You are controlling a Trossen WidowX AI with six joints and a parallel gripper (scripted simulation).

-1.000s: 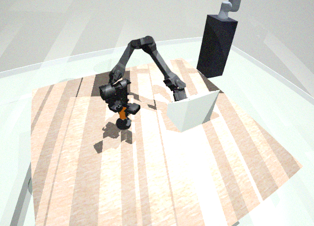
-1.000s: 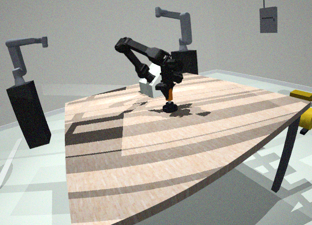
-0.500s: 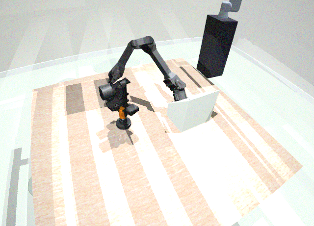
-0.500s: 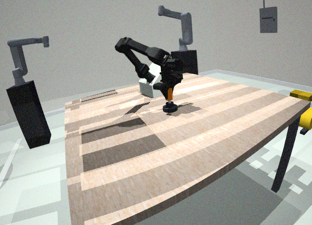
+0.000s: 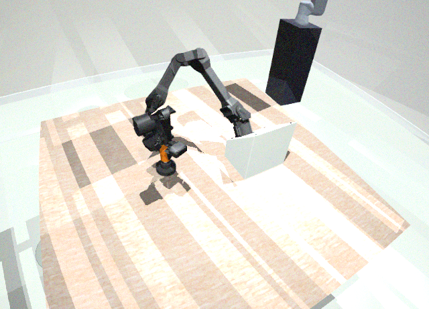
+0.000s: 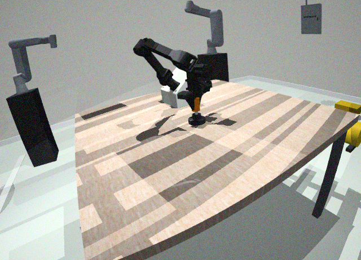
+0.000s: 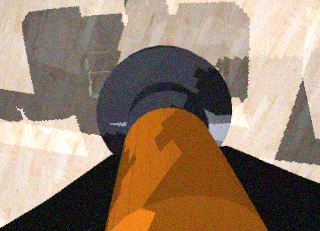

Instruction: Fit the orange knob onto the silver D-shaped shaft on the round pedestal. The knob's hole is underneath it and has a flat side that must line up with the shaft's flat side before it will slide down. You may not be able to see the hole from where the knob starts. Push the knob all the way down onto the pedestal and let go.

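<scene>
The orange knob (image 5: 164, 157) (image 6: 197, 106) (image 7: 185, 176) is upright between the fingers of my gripper (image 5: 165, 150) (image 6: 196, 101), which is shut on it. The dark round pedestal (image 5: 165, 170) (image 6: 196, 121) (image 7: 150, 66) stands on the table directly under the knob. In the exterior view a short piece of the silver shaft (image 6: 196, 113) shows between the knob's lower end and the pedestal, so the knob is not down on the pedestal. In the wrist view the knob covers the shaft. The knob's hole and both flat sides are hidden, so their alignment cannot be told.
A white panel (image 5: 261, 151) (image 6: 169, 97) stands on the wooden table (image 5: 214, 250) (image 6: 262, 152) by the arm's base, away from the pedestal. Dark shadows fall around the pedestal. Grey robot arms on black stands are beyond the table.
</scene>
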